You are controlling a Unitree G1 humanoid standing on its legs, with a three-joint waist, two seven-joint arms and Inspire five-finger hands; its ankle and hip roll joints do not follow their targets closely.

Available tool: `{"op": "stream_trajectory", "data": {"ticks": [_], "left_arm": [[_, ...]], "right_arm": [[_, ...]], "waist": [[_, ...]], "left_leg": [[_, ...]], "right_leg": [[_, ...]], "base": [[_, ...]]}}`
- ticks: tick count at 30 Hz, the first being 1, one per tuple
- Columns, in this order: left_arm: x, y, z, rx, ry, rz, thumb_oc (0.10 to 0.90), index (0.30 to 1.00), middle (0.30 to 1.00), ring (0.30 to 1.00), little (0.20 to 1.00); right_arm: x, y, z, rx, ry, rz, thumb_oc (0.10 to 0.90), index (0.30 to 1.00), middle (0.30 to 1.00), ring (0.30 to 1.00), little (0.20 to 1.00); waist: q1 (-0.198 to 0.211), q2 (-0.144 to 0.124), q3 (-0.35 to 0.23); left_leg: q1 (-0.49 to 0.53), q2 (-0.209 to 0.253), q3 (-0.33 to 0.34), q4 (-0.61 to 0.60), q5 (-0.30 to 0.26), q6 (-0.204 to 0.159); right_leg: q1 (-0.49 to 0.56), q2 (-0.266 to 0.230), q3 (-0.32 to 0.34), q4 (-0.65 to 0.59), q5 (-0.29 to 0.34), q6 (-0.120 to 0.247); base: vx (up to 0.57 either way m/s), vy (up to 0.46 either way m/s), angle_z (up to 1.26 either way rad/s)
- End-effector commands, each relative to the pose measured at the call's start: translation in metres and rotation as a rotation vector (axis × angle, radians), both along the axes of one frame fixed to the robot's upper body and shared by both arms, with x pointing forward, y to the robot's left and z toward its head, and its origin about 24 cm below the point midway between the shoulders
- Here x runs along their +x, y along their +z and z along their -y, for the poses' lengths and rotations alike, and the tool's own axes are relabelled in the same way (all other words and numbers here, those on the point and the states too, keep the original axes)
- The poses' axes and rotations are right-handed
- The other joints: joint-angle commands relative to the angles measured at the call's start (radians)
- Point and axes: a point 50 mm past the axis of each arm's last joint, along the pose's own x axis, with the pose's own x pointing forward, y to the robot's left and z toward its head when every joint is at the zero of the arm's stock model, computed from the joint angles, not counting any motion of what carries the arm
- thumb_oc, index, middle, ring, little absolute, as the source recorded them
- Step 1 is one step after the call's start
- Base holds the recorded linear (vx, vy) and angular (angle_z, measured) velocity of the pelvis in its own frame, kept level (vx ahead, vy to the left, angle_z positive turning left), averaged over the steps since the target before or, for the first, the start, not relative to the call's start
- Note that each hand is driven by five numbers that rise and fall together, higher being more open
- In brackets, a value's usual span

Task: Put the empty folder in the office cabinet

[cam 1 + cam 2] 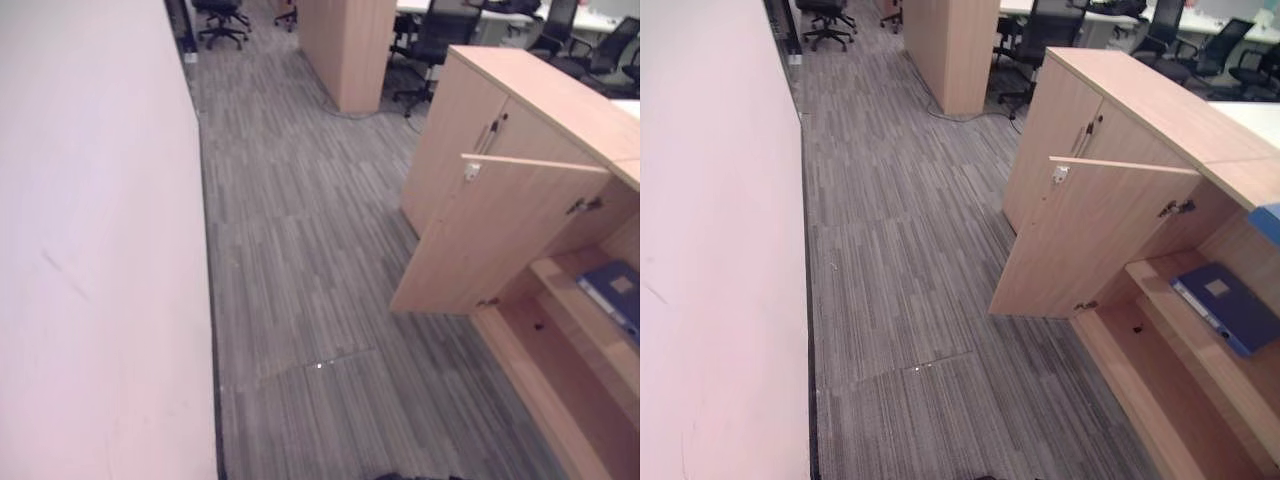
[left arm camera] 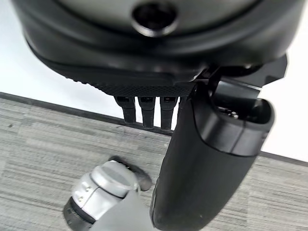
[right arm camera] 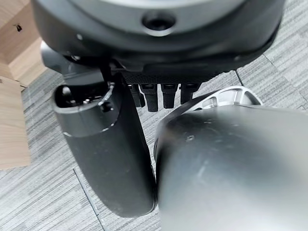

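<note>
Blue folder (image 1: 1228, 305) lies flat on a shelf (image 1: 1160, 285) inside the cabinet (image 1: 1140, 110), behind its open door (image 1: 1080, 240). Left hand (image 2: 144, 113) and right hand (image 3: 159, 96) hang straight-fingered, empty.

A blue folder (image 1: 1228, 303) lies flat on a shelf inside the light-wood office cabinet (image 1: 1110, 190), whose door stands open.

The open cabinet door (image 1: 1090, 235) juts into the carpeted aisle (image 1: 900, 260); a blue folder (image 1: 1228, 305) occupies the shelf (image 1: 1160, 290).
</note>
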Motion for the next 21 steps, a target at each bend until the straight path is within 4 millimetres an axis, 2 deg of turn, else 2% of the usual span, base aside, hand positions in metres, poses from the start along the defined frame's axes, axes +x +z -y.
{"op": "stream_trajectory", "data": {"ticks": [1, 4, 7, 10, 11, 12, 13, 14, 15, 17, 18, 19, 20, 21], "left_arm": [[-0.007, 0.002, -0.008, 0.042, -0.048, -0.058, 0.800, 0.900, 0.900, 0.900, 0.900], [0.001, 0.003, -0.009, 0.052, -0.071, -0.036, 0.800, 0.900, 0.900, 0.900, 0.900], [0.016, 0.003, -0.007, 0.057, -0.044, 0.027, 0.800, 0.900, 0.900, 0.900, 0.900], [0.041, 0.005, -0.003, 0.064, -0.045, 0.130, 0.800, 0.900, 0.900, 0.900, 0.900], [0.061, 0.009, 0.000, 0.068, -0.070, 0.217, 0.800, 0.900, 0.900, 0.900, 0.900], [0.061, 0.009, 0.000, 0.068, -0.070, 0.217, 0.800, 0.900, 0.900, 0.900, 0.900], [0.083, 0.015, 0.004, 0.071, -0.099, 0.318, 0.800, 0.900, 0.900, 0.900, 0.900], [0.082, 0.015, 0.005, 0.070, -0.100, 0.318, 0.800, 0.900, 0.900, 0.900, 0.900], [0.091, 0.018, 0.009, 0.061, -0.124, 0.368, 0.800, 0.900, 0.900, 0.900, 0.900], [0.093, 0.021, 0.010, 0.059, -0.138, 0.395, 0.800, 0.900, 0.900, 0.900, 0.900], [0.091, 0.023, 0.007, 0.062, -0.134, 0.408, 0.800, 0.900, 0.900, 0.900, 0.900], [0.088, 0.024, 0.005, 0.067, -0.119, 0.412, 0.800, 0.900, 0.900, 0.900, 0.900], [0.085, 0.024, 0.005, 0.065, -0.102, 0.414, 0.800, 0.900, 0.900, 0.900, 0.900], [0.082, 0.023, 0.006, 0.061, -0.090, 0.410, 0.800, 0.900, 0.900, 0.900, 0.900]], "right_arm": [[0.016, 0.002, -0.006, 0.022, -0.060, 0.058, 0.800, 0.900, 0.900, 0.900, 0.900], [0.009, 0.001, -0.004, 0.018, -0.046, 0.033, 0.800, 0.900, 0.900, 0.900, 0.900], [0.004, 0.001, 0.001, 0.000, -0.041, 0.019, 0.800, 0.900, 0.900, 0.900, 0.900], [0.012, 0.003, 0.006, -0.020, -0.030, 0.036, 0.800, 0.900, 0.900, 0.900, 0.900], [0.018, 0.006, 0.011, -0.035, -0.004, 0.051, 0.800, 0.900, 0.900, 0.900, 0.900], [0.018, 0.006, 0.011, -0.036, -0.005, 0.051, 0.800, 0.900, 0.900, 0.900, 0.900], [0.027, 0.010, 0.018, -0.066, 0.025, 0.072, 0.800, 0.900, 0.900, 0.900, 0.900], [0.027, 0.010, 0.019, -0.066, 0.025, 0.072, 0.800, 0.900, 0.900, 0.900, 0.900], [0.030, 0.012, 0.023, -0.084, 0.039, 0.075, 0.800, 0.900, 0.900, 0.900, 0.900], [0.031, 0.013, 0.026, -0.096, 0.061, 0.073, 0.800, 0.900, 0.900, 0.900, 0.900], [0.032, 0.013, 0.025, -0.097, 0.081, 0.070, 0.800, 0.900, 0.900, 0.900, 0.900], [0.035, 0.013, 0.024, -0.097, 0.096, 0.074, 0.800, 0.900, 0.900, 0.900, 0.900], [0.040, 0.014, 0.021, -0.097, 0.115, 0.081, 0.800, 0.900, 0.900, 0.900, 0.900], [0.042, 0.014, 0.019, -0.098, 0.125, 0.084, 0.800, 0.900, 0.900, 0.900, 0.900]], "waist": [[0.026, -0.027, 0.038], [-0.002, -0.020, 0.032], [-0.022, -0.014, 0.027], [-0.029, -0.013, 0.035], [-0.018, -0.012, 0.046], [-0.016, -0.011, 0.045], [0.012, -0.003, 0.053], [0.013, -0.003, 0.051], [0.026, -0.011, 0.055], [0.046, -0.026, 0.059], [0.072, -0.033, 0.065], [0.090, -0.030, 0.069], [0.120, -0.015, 0.073], [0.133, -0.006, 0.076]], "left_leg": [[0.047, -0.033, -0.008, -0.063, -0.060, 0.026], [0.091, -0.004, 0.014, -0.063, -0.077, 0.017], [0.105, 0.020, 0.036, 0.014, -0.111, 0.001], [0.049, 0.044, 0.069, 0.191, -0.086, -0.027], [-0.010, 0.049, 0.062, 0.348, -0.049, -0.034], [-0.016, 0.052, 0.063, 0.358, -0.052, -0.037], [-0.081, 0.006, -0.029, 0.432, 0.004, -0.047], [-0.086, 0.007, -0.029, 0.436, 0.004, -0.048], [-0.145, -0.018, -0.098, 0.442, -0.028, -0.043], [-0.226, -0.012, -0.137, 0.454, -0.067, -0.036], [-0.287, -0.019, -0.200, 0.401, -0.063, -0.036], [-0.301, -0.019, -0.254, 0.347, -0.024, -0.046], [-0.313, -0.007, -0.368, 0.233, 0.071, -0.066], [-0.309, 0.012, -0.418, 0.169, 0.117, -0.074]], "right_leg": [[0.083, -0.039, 0.080, -0.131, 0.246, 0.218], [0.079, -0.018, 0.120, -0.089, 0.181, 0.194], [0.079, -0.001, 0.156, -0.048, 0.121, 0.162], [0.088, 0.043, 0.201, -0.060, 0.047, 0.109], [0.094, 0.079, 0.241, -0.076, 0.003, 0.070], [0.092, 0.081, 0.243, -0.076, 0.001, 0.067], [0.097, 0.115, 0.291, -0.092, -0.030, 0.043], [0.094, 0.116, 0.291, -0.092, -0.031, 0.041], [0.106, 0.131, 0.321, -0.098, -0.051, 0.034], [0.117, 0.140, 0.359, -0.119, -0.064, 0.028], [0.131, 0.158, 0.407, -0.134, -0.072, 0.024], [0.137, 0.175, 0.445, -0.136, -0.078, 0.023], [0.147, 0.204, 0.513, -0.135, -0.096, 0.017], [0.147, 0.216, 0.551, -0.122, -0.109, 0.011]], "base": [[0.20, -0.109, -0.10], [0.20, -0.156, -0.14], [0.19, -0.187, -0.20], [0.10, -0.229, -0.57], [0.06, -0.218, -0.75], [0.11, -0.235, -1.22], [0.05, -0.095, -1.38], [0.15, -0.152, -1.57], [0.12, -0.094, -1.06], [0.17, -0.118, -0.69], [0.18, -0.107, -1.07], [0.22, -0.080, -1.61], [0.17, -0.034, -1.85], [0.17, 0.001, -2.00]]}}
